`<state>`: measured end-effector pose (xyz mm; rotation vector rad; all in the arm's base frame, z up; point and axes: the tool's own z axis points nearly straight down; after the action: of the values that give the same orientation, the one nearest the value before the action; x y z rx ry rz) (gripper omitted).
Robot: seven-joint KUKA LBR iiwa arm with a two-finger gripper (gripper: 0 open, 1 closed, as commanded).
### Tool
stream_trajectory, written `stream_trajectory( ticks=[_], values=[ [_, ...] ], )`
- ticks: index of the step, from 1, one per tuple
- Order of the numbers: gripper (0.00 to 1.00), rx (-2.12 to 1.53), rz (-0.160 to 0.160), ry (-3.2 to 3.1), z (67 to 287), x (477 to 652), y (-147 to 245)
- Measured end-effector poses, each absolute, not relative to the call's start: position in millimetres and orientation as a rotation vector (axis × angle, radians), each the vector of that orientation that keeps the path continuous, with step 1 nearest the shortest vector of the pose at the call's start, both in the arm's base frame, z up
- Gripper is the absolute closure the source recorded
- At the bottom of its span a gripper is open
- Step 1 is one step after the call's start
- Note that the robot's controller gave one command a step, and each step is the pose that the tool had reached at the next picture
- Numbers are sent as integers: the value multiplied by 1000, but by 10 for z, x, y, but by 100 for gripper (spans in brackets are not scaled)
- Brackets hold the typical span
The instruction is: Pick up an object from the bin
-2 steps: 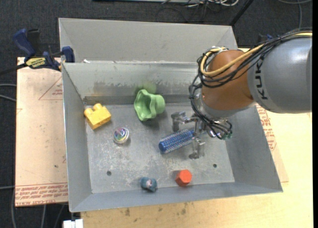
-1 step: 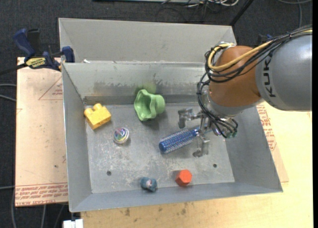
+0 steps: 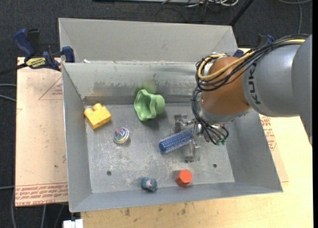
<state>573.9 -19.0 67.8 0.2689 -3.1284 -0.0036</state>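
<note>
as gripper point(image 3: 189, 139) straddles, blue brush point(image 3: 171, 144) (axis diagonal)

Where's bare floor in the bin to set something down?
Bare: floor at the view's lower left, below yellow block and striped ball; the middle between ball and blue brush; lower right past the orange piece. Crowded: gripper over the brush, by the green piece.

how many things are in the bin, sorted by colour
yellow: 1, the block
green: 1, the crumpled piece
blue: 2, the bristly brush and the small lump
orange-red: 1, the small chunk
multicoloured: 1, the little round thing
total: 6
</note>
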Motion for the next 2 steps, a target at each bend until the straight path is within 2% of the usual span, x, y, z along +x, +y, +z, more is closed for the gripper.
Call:
stream_trajectory(
  ticks=[1,2],
  values=[
    [0,270,-4,-3130,681,5746,-185],
    [100,270,-6,-3130,679,5746,-179]
  ],
)
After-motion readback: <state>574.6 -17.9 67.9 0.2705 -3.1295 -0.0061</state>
